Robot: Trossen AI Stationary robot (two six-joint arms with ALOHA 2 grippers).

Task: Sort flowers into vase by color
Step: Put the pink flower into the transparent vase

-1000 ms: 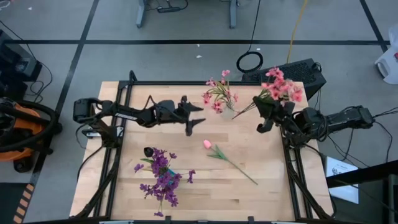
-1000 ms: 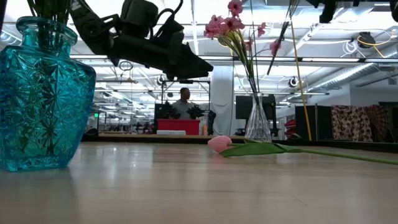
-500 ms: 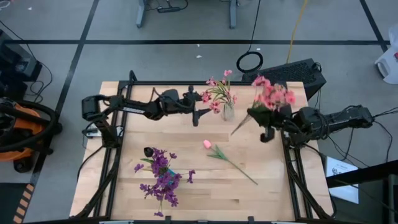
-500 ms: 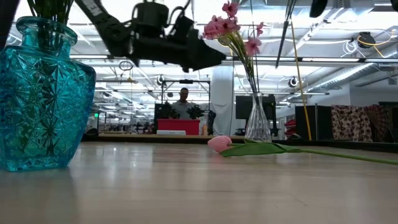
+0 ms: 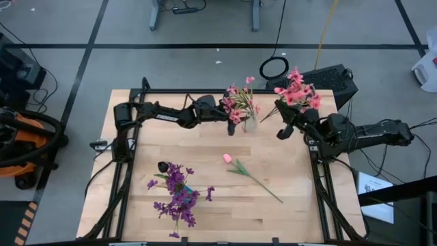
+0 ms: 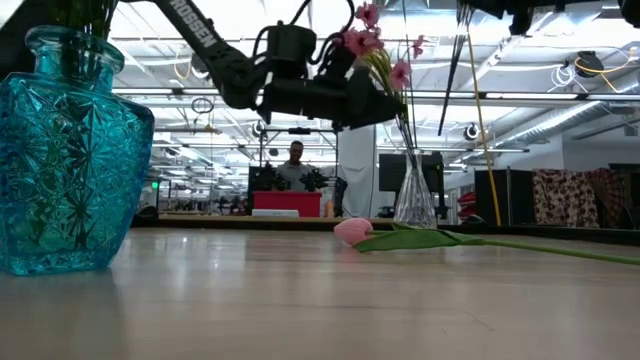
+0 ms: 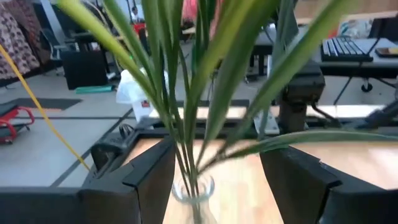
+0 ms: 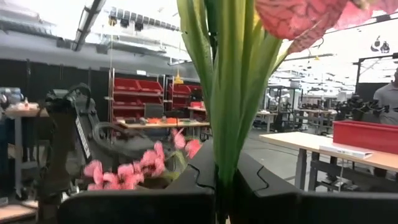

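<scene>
Teal cut-glass vase (image 6: pixel 72 150), pink sprays (image 5: pixel 296 91), purple blossoms (image 5: pixel 179 197), pale wooden table (image 5: pixel 205 164).

Both arms (image 5: pixel 157 115) are matte black, chunky joints with thin links, black cables trailing off the bases. White lettering runs along the left arm's link (image 6: pixel 195 35). Fingers (image 7: pixel 149 177) are angular black plastic slabs.

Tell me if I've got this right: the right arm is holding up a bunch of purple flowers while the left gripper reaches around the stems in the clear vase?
Not quite. The bunch clamped in the right gripper is pink, as the high view shows. The purple flowers stand in the blue vase. The rest holds: the left gripper is open around the stems in the clear vase.
</scene>
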